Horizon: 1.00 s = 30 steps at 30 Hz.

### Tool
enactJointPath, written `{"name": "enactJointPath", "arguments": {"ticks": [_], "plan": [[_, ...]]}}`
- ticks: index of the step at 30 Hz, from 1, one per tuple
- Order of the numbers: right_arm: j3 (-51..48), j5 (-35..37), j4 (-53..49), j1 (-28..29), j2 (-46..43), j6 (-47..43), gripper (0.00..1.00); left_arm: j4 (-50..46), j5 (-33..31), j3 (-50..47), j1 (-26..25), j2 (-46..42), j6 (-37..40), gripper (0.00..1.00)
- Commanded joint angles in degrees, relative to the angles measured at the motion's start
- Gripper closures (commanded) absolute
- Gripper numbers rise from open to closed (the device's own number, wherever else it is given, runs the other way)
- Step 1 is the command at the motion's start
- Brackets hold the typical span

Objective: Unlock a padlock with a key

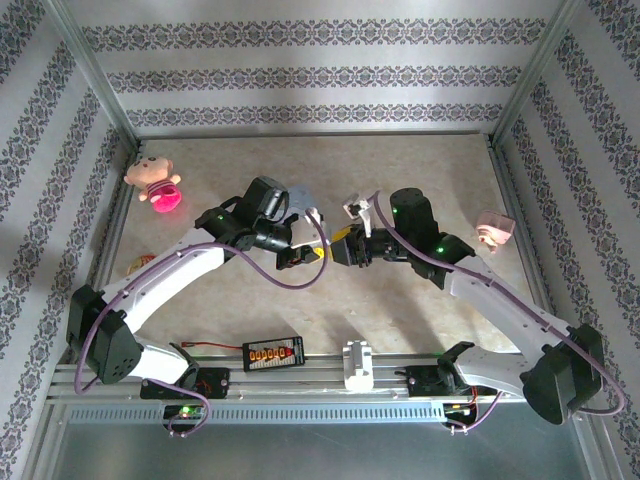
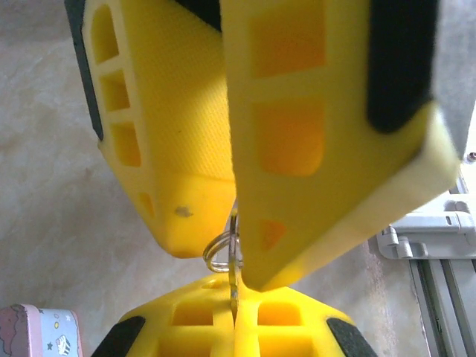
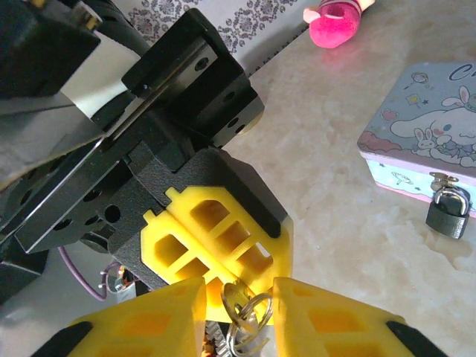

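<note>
1. At the front wall of the pale blue cartoon tin (image 3: 416, 123), in the right wrist view, the small dark grey padlock (image 3: 448, 211) stands upright. Its shackle is up at the tin's little clasp and its body is down by the table (image 3: 349, 208).
2. The padlock is shut and sits well apart from both sets of fingers.
3. The key ring (image 3: 249, 312) is held in the air between the two arms, away from the tin.
4. The left fingers (image 3: 201, 230) are pressed together, with a thin metal piece pinched at their tips. In the left wrist view the key ring (image 2: 222, 251) pokes out beyond the left fingers (image 2: 178, 149), and the thin metal piece runs down from it to their tips.
5. The right fingers (image 3: 149, 323) flank the ring with a narrow gap, tip to tip with the left ones. Seen from the left wrist, the right fingers (image 2: 193, 316) show just a slit. I cannot tell whether they grip anything.
6. From above, the left arm (image 1: 170, 280) and right arm (image 1: 500, 295) meet mid-table (image 1: 400, 310), just in front of the tin (image 1: 300, 195).
7. A pink doll (image 1: 155, 182) lies far left, and a pale pink toy (image 1: 493, 228) lies on the right.
</note>
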Motion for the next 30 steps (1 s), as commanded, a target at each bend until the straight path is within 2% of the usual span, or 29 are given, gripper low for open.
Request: {"name": "enactJointPath", "arguments": {"ticks": [1, 7, 9, 15, 19, 20, 24, 30], "plan": [[-0.81, -1.73, 2.53, 0.68, 0.04, -1.41, 0.75, 0.1, 2.25, -0.77, 0.92, -1.55, 0.57, 1.0], [-1.73, 0.87, 2.45, 0.54, -1.37, -1.74, 0.9, 1.3, 2.8, -1.96, 1.69, -2.73, 0.09, 1.0], [-1.87, 0.75, 2.49, 0.58, -1.38, -1.83, 0.99, 1.83, 3.44, -2.17, 1.82, -3.06, -0.09, 1.0], [-2.32, 1.45, 3.46, 0.68, -1.35, -1.6, 1.0, 4.95, 2.59, -3.53, 2.0, -4.0, -2.73, 1.0], [-5.12, 7.16, 8.35, -0.64, -3.18, 2.3, 1.0, 10.4, 1.35, -6.85, 2.85, -6.98, -7.69, 0.59], [-5.94, 8.2, 10.07, -1.31, -3.58, 3.92, 1.0, 12.86, 1.09, -8.11, 3.19, -7.93, -9.68, 0.55], [-9.27, 12.26, 16.71, -4.23, -4.5, 12.15, 1.0, 27.02, 0.85, -15.38, 4.83, -13.01, -20.47, 0.45], [-15.96, 10.39, 35.54, -8.02, -3.96, 27.53, 1.0, 46.83, -1.25, -21.41, 5.29, -13.62, -42.1, 0.44]]}}
